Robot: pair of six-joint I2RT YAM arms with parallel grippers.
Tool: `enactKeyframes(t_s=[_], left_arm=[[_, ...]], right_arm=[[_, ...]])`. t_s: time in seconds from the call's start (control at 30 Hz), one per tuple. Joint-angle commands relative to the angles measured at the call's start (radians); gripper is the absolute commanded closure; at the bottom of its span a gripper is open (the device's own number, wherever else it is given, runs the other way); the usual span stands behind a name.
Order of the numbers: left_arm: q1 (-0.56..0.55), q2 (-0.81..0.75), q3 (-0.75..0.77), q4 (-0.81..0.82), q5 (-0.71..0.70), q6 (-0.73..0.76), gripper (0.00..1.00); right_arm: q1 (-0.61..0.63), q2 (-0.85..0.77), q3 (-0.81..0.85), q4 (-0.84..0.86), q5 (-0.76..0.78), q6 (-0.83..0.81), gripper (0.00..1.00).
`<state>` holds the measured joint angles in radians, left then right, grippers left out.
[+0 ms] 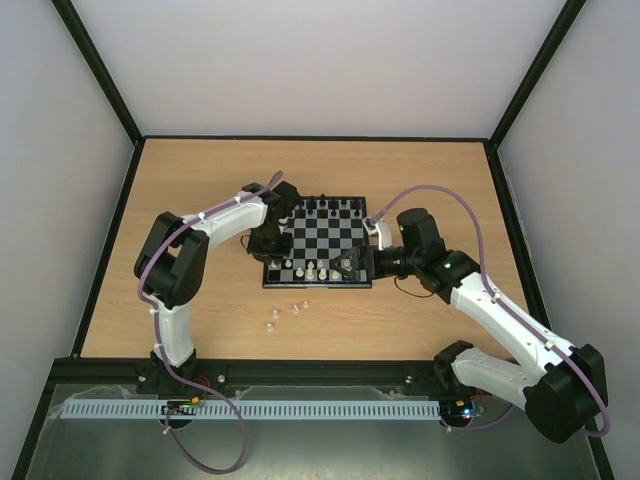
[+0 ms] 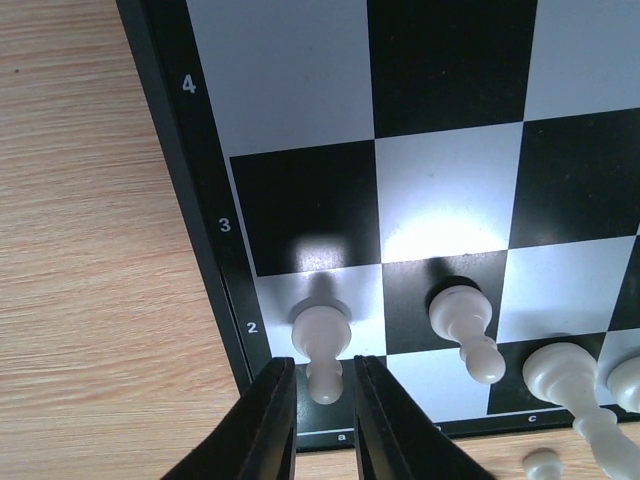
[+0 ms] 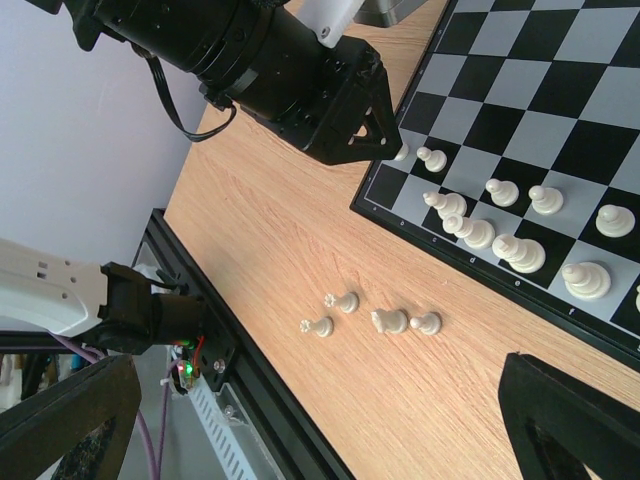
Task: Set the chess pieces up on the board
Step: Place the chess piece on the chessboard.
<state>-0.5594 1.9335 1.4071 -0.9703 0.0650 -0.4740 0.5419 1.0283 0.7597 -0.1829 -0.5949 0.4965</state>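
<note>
Board: small, square, black and grey-white checks, thin black rim printed with rank and file marks. It lies flat on the table.

Cream chess pieces: partly set up, all on the two near ranks.
- Pawn upright on a2.
- Second pawn upright on b2.
- Taller piece just beside it, probably on c1; the square's edge is unclear.

Four loose pieces: off the board, on the table near the front rim, loosely clustered. They appear upright, though they are small.
</note>
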Motion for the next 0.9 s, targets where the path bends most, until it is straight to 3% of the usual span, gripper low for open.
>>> enactKeyframes(t_s=[0.0,0.23,0.4,0.6,0.73,0.8,0.87], left_arm=[[0.007,0.016,-0.001,-0.027,-0.003,0.003,0.82],[0.008,0.005,0.027,-0.030,-0.007,-0.002,0.79],[0.009,-0.040,0.151,-0.062,-0.027,-0.001,0.64],[0.009,-0.213,0.247,-0.015,-0.010,-0.011,0.50],[0.005,-0.423,0.116,0.151,0.007,-0.053,0.38],[-0.001,-0.560,-0.043,0.296,0.021,-0.088,0.24],[-0.005,-0.681,-0.211,0.435,0.025,-0.133,0.03]], right_arm=[[-0.002,-0.013,-0.010,-0.007,-0.023,-0.013,0.01],[-0.002,-0.014,-0.012,-0.007,-0.025,-0.013,0.02],[-0.001,-0.014,-0.014,-0.014,-0.014,-0.016,0.01],[-0.001,-0.006,-0.010,-0.026,0.014,-0.020,0.02],[-0.001,0.006,-0.004,-0.038,0.047,-0.026,0.01],[0.000,0.017,0.001,-0.047,0.065,-0.033,0.01],[0.000,0.030,0.004,-0.052,0.077,-0.039,0.01]])
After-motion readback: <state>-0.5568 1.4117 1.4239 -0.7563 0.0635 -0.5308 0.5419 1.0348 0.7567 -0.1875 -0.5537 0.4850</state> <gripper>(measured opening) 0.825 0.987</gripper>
